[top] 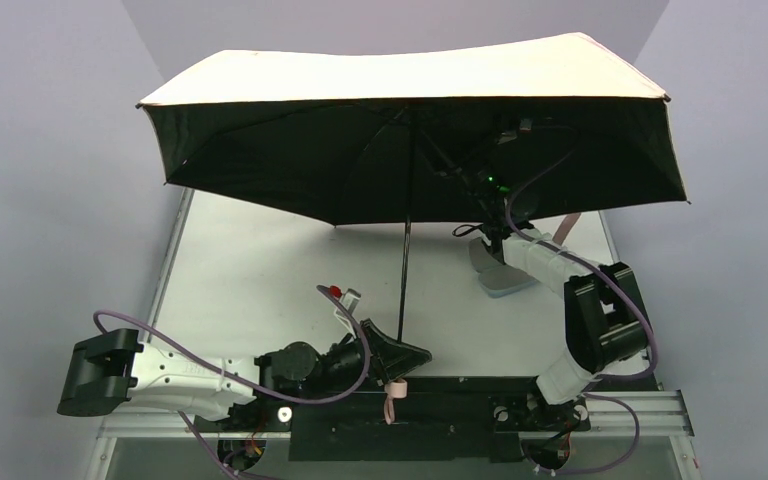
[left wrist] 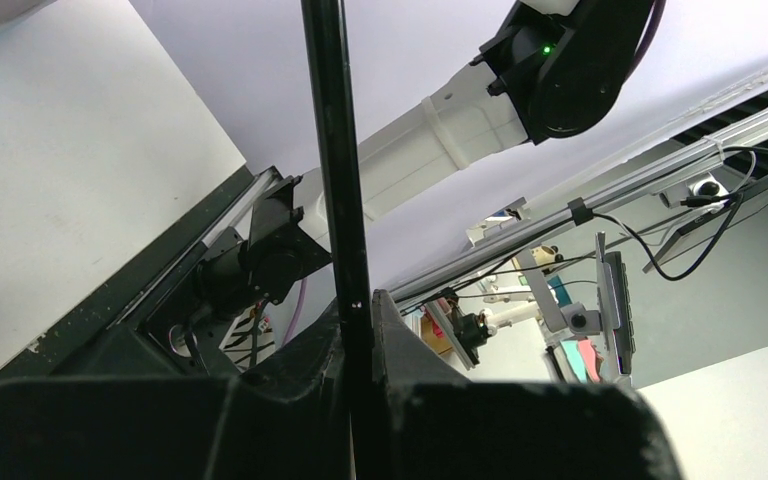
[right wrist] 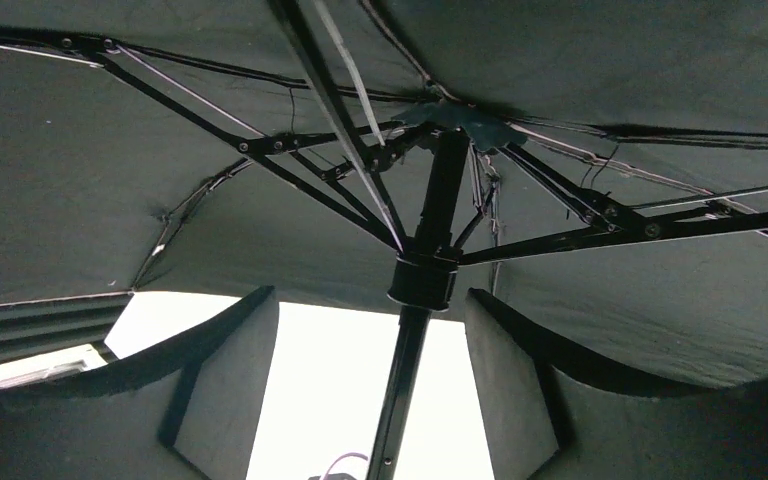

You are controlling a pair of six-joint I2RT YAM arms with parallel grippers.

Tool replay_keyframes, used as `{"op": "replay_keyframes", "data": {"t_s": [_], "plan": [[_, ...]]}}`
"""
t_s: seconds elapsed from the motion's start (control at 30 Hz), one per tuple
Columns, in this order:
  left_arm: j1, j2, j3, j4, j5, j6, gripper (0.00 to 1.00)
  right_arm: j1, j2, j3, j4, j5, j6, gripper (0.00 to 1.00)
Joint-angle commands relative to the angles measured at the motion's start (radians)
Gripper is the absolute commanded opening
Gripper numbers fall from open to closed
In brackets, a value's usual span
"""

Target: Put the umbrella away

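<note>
Beneath the umbrella [top: 410, 110], right fingers [right wrist: 225, 390] reach up, spread; left fingers [left wrist: 405, 345] clamp its shaft [left wrist: 335, 150].

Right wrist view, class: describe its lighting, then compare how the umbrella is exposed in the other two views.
Right wrist view: the umbrella is backlit, its underside dim, and the opening below it is blown out white. Top external view: the canopy glares pale on top and reads near black underneath. Left wrist view: the shaft and left gripper are dark, underexposed silhouettes.
</note>
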State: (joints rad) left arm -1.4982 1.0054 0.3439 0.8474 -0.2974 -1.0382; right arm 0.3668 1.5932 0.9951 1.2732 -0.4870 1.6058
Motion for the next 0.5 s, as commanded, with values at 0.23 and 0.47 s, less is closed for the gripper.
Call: {"op": "replay_keyframes", "data": {"t_s": [0.23,0.47], "plan": [[-0.016,0.008,0.088,0.046,0.060,0.045,0.00,0.021,0.061,0.065,0.127,0.031,0.053,0.61],[-0.015,0.006,0.094,0.027,0.055,0.049,0.00,0.044,0.071,0.060,0.110,0.100,0.052,0.62]]}}
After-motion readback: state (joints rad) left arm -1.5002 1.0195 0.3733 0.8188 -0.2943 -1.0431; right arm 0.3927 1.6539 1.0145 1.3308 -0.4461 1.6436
